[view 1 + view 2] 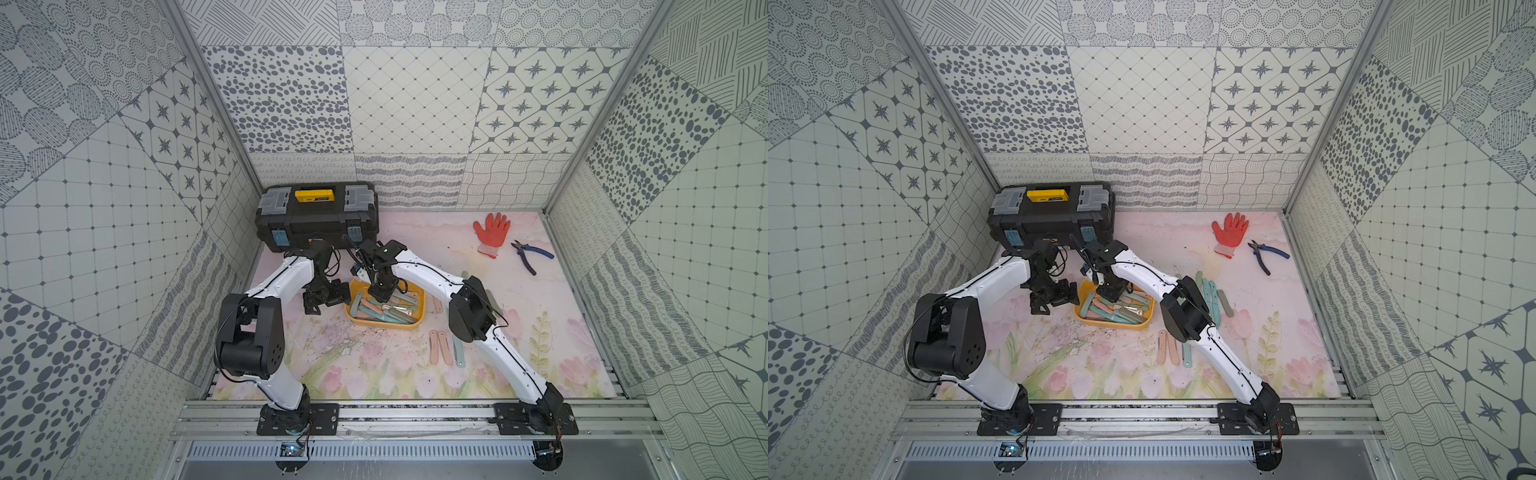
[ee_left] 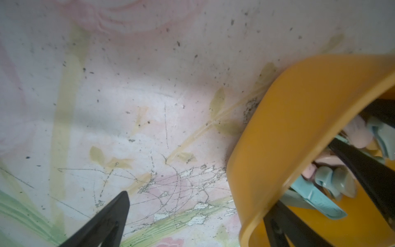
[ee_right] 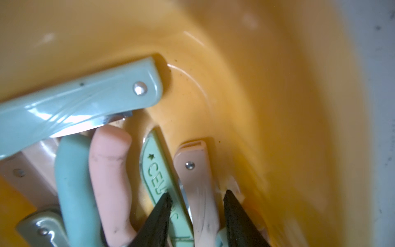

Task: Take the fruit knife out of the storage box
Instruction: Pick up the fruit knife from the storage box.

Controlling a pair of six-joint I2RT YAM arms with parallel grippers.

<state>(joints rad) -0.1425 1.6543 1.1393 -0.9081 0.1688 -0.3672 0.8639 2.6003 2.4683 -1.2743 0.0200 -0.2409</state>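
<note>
inside the yellow storage box [image 1: 384, 325], beside its wall, the right end effector [image 3: 197, 197] straddles 1 beige folded fruit knife [image 3: 193, 162], jaws apart, not yet clamped. left end effector [image 1: 326, 303] gapes astride the box's rim. likely next: close, lift straight up.

Soft, even overhead light fills both top views; shadows stay faint, a thin one edging the storage box [image 1: 386, 324] toward 6 o'clock, and wide-angle stretch tilts the corner posts [image 1: 230, 124] outward. The right wrist view is blurred along the box wall, with glare streaking a blue knife handle [image 3: 81, 102].
</note>
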